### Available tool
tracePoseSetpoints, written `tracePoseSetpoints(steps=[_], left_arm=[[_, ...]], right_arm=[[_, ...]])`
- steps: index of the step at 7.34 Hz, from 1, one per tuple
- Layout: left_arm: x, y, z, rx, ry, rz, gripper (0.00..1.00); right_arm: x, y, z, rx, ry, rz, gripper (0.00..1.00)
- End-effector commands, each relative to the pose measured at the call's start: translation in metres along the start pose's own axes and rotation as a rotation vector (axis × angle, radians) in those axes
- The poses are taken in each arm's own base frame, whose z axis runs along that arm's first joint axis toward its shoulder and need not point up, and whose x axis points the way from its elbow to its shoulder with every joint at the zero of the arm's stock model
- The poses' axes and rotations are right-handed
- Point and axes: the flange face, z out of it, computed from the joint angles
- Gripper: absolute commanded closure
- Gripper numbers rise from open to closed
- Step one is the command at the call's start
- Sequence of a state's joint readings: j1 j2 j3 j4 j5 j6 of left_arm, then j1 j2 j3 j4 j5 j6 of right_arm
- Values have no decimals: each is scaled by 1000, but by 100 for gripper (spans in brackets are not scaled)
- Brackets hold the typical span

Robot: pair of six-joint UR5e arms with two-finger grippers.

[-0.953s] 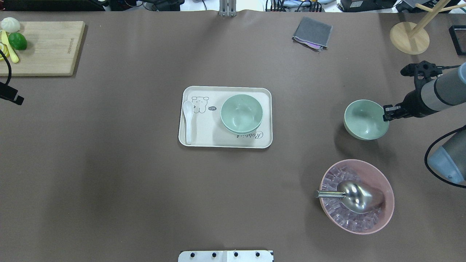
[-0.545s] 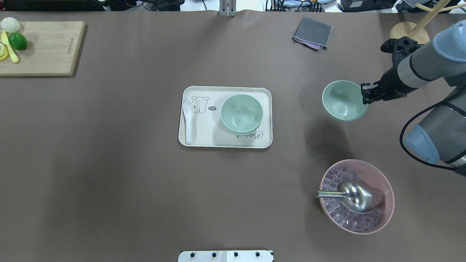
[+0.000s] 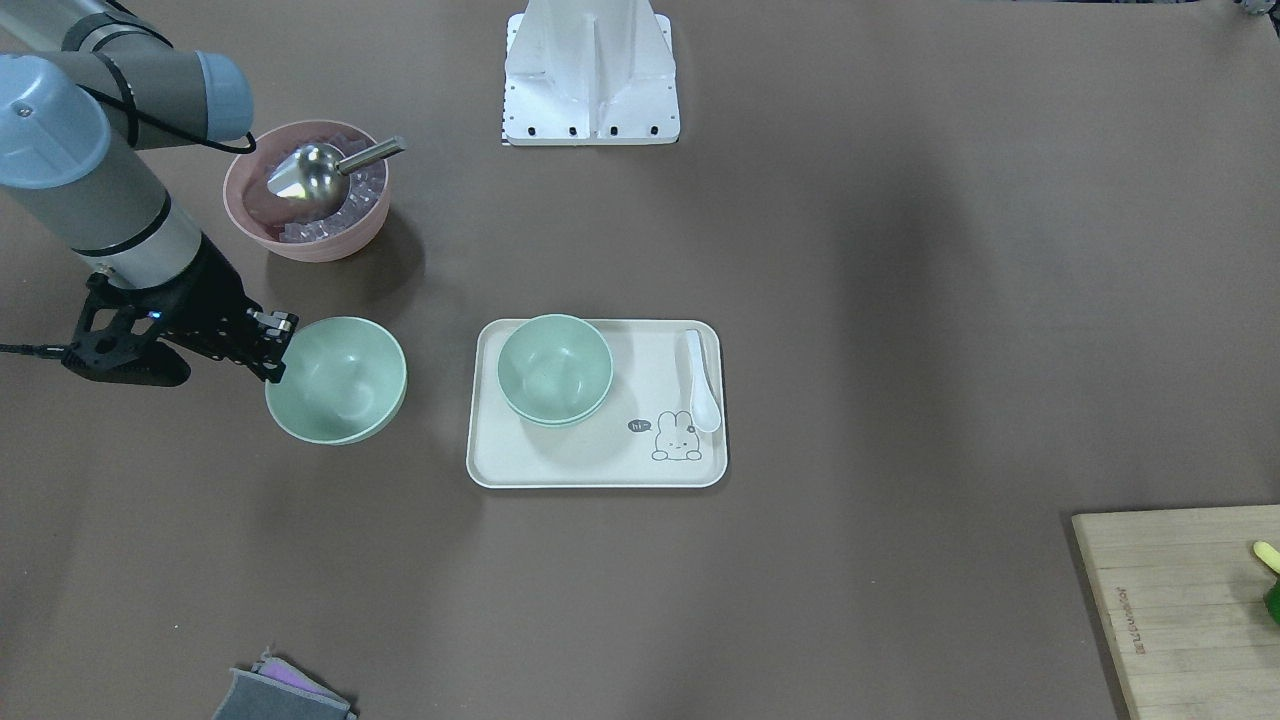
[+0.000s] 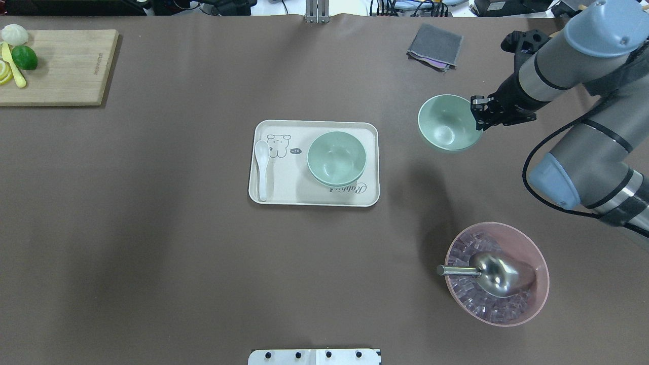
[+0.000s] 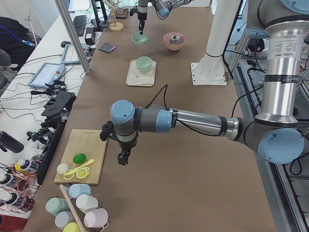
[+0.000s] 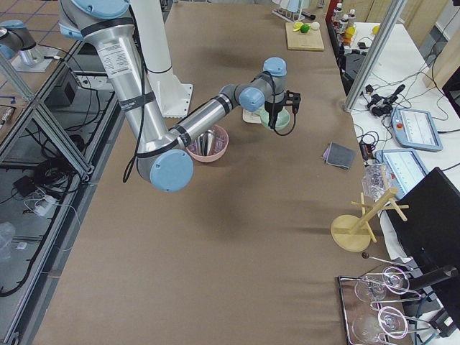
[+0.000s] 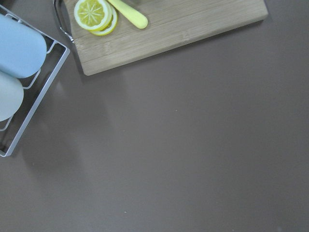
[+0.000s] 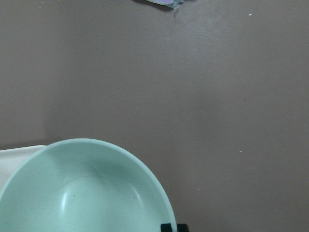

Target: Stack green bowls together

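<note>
Green bowls (image 4: 336,158): two nested on the tray (image 4: 289,188); our right claw (image 4: 479,114) pinches the third bowl (image 4: 446,124), unstacked yet; left claw (image 5: 122,161) is empty, open or closed we cannot tell.

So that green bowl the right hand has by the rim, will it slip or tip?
Probably stiff: the bowl looks evenly round though the right hand pinches just one spot on its rim. Likely light, since that pinch alone carries it above the table. Its smooth wall might let it swivel or sag in so small a grip.
</note>
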State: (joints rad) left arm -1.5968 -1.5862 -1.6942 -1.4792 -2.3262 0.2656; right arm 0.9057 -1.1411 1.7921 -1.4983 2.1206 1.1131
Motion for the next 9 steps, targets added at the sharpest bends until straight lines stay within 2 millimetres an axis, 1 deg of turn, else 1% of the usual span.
tracePoseSetpoints(steps=[1,2,3,5,6,8,9], left_arm=[[-4,1,0,0,1,-4,2],[-4,2,0,0,1,-4,2],[-4,3,0,-1,1,-7,2],[-4,4,1,-2,3,-9,2],[-3,5,3,-1,25,-15,2],[-3,6,3,3,43,-18,2],[-3,6,3,2,45,-19,2]], right_arm=[[-54,15,-5,-15,-37,52,100],[-78,26,-6,-21,-56,93,100],[-92,35,-4,-22,-62,105,100],[-129,61,12,7,-57,123,100],[-138,72,22,13,-48,115,100],[-161,85,42,29,-27,107,100],[-165,91,48,35,-19,101,100]])
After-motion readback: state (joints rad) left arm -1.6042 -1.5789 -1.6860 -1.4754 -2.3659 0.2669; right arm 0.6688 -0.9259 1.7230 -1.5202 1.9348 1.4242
